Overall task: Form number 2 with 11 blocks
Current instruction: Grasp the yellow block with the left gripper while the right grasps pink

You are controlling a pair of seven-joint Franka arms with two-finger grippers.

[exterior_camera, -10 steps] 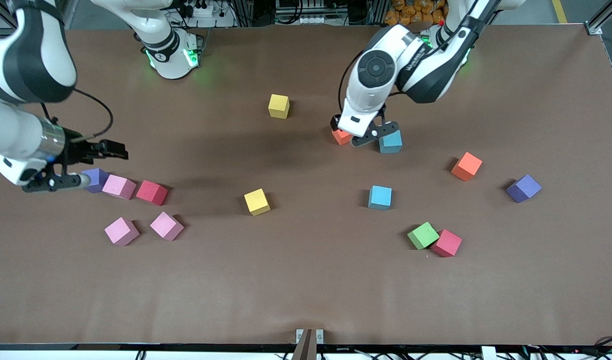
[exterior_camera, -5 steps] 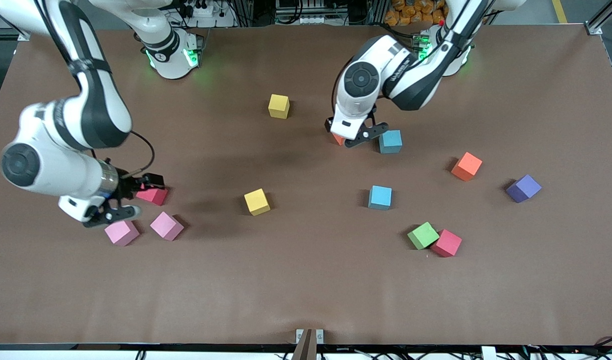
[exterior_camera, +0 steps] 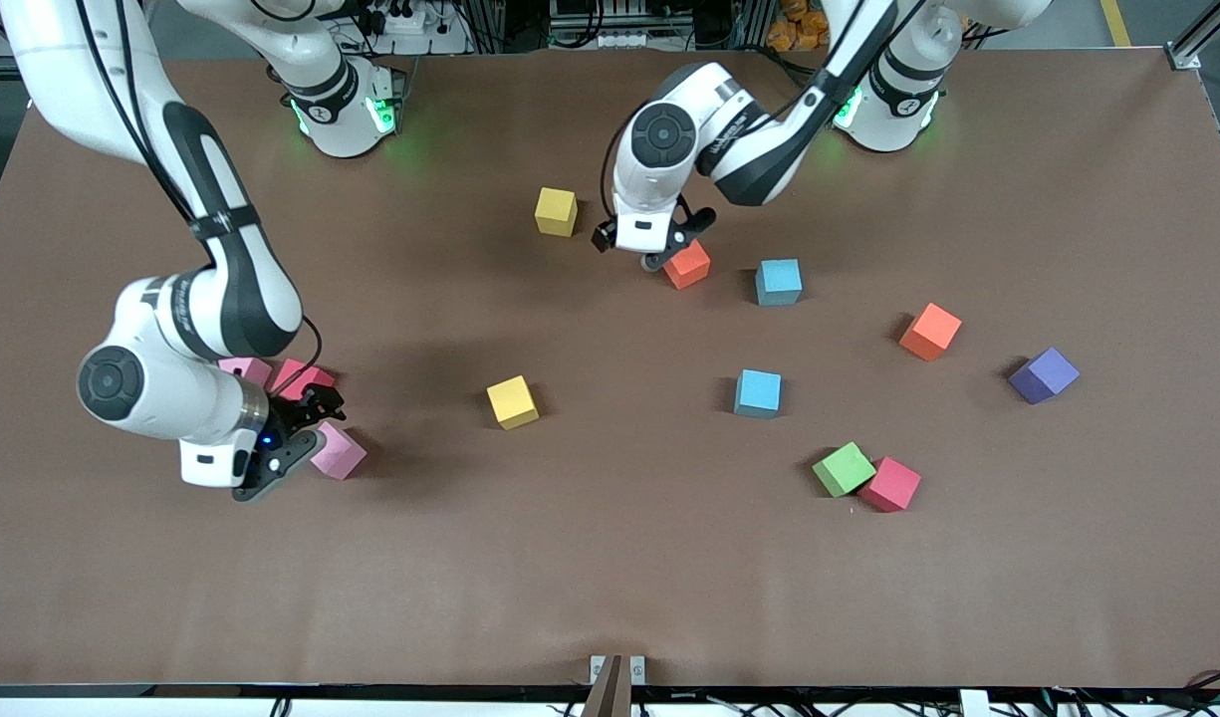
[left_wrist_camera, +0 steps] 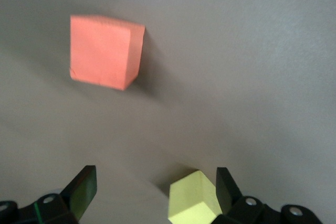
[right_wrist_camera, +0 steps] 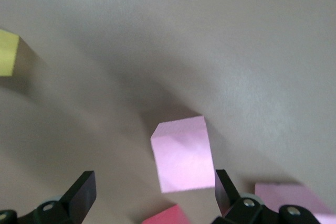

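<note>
My left gripper [exterior_camera: 659, 254] hangs open and empty beside an orange-red block [exterior_camera: 687, 265] [left_wrist_camera: 105, 51], between a yellow block [exterior_camera: 556, 211] and a light blue one [exterior_camera: 778, 281]. In the left wrist view that yellow block [left_wrist_camera: 194, 200] shows close to one finger. My right gripper [exterior_camera: 306, 433] [right_wrist_camera: 155, 182] is open over a pink block [exterior_camera: 336, 450] [right_wrist_camera: 181, 153], with a red block [exterior_camera: 301, 376] and another pink one [exterior_camera: 246, 368] half hidden by its arm. Spread about are yellow [exterior_camera: 512, 401], light blue [exterior_camera: 758, 392], orange [exterior_camera: 930, 331], green [exterior_camera: 843, 469] and red [exterior_camera: 890, 484] blocks.
A purple cube [exterior_camera: 1044, 374] sits toward the left arm's end of the brown table [exterior_camera: 610, 578]. The green and red blocks touch each other. The right arm's elbow and forearm hang over the pink group.
The right arm swung toward the front camera, from the purple and pink cubes to the pink block. The left gripper slid off the orange-red block toward the yellow one. Both stayed open.
</note>
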